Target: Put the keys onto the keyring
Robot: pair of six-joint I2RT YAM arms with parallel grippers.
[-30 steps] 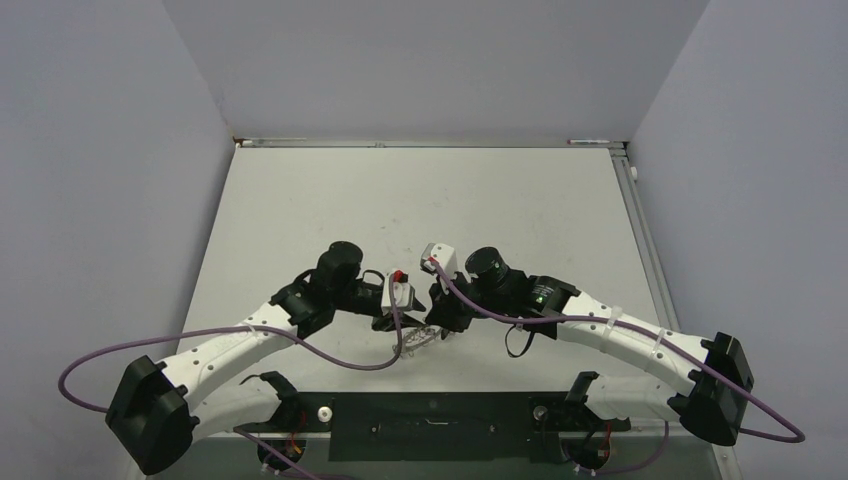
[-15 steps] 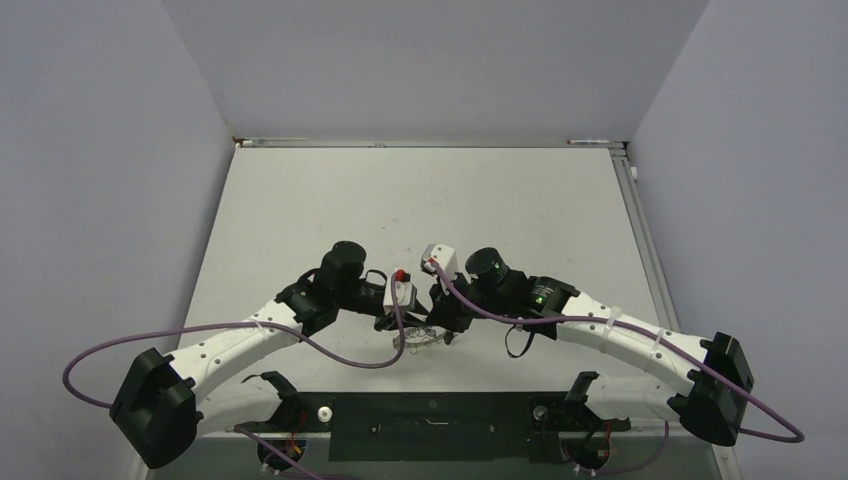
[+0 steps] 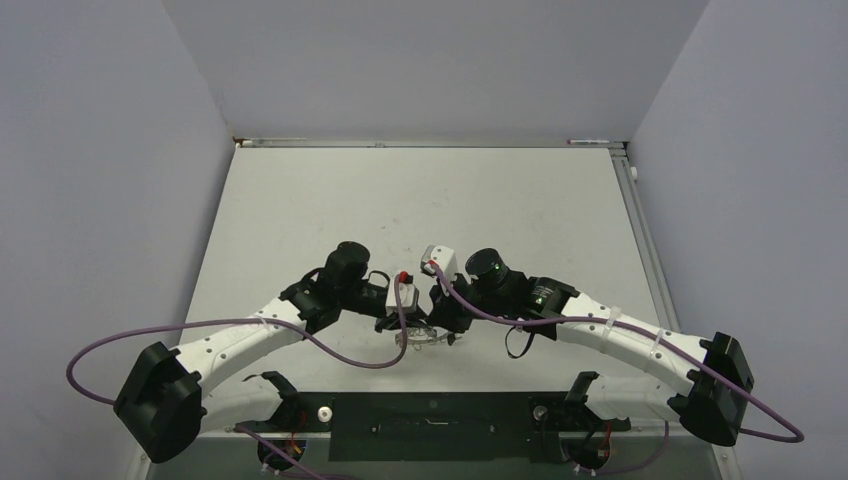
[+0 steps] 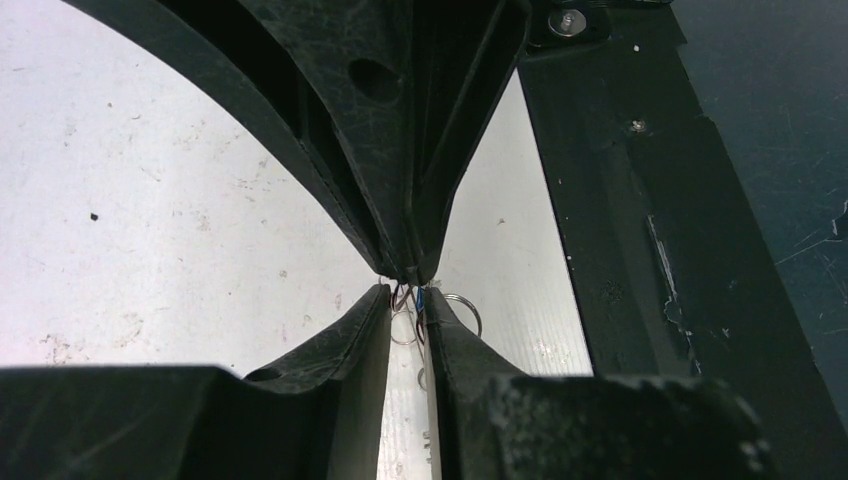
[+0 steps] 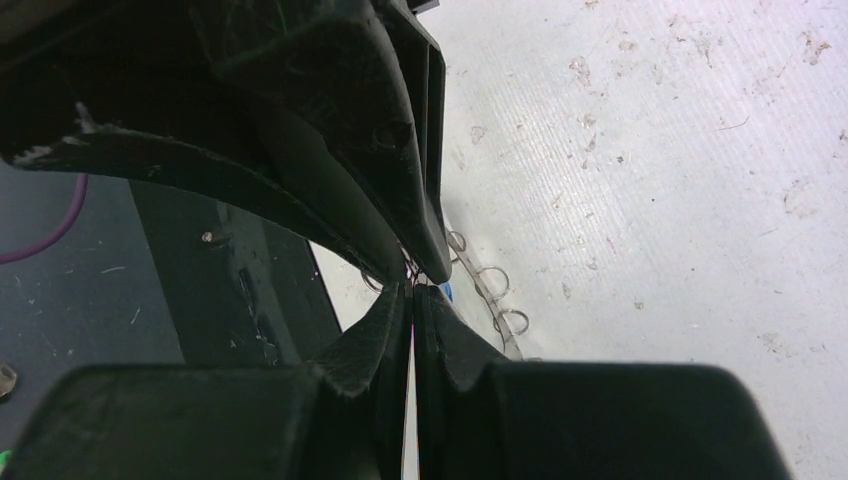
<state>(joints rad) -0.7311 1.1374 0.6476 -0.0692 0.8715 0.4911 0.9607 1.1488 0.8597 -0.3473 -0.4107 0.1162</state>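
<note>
My two grippers meet tip to tip low over the table's near edge. My left gripper (image 3: 408,328) (image 4: 410,298) is shut on the keyring (image 3: 424,340), seen edge-on between its fingers, with wire loops (image 4: 404,327) showing. My right gripper (image 3: 438,328) (image 5: 412,291) is shut almost fully, its tips against the left gripper's tips. A blue speck (image 5: 447,292) at its fingertip, also in the left wrist view (image 4: 418,297), is the blue-headed key. The keyring's looped edge (image 5: 492,282) runs beside the right fingers. The black-headed key is hidden.
The black base strip (image 3: 430,412) and dark mounting plate (image 4: 680,250) lie just in front of the grippers at the table's near edge. Purple cables (image 3: 340,352) loop off both arms. The white table (image 3: 420,200) stretches behind.
The left arm has swung slightly to the right and its gripper has crept toward the right one. The keyring stays between the tips, tipped a little differently.
</note>
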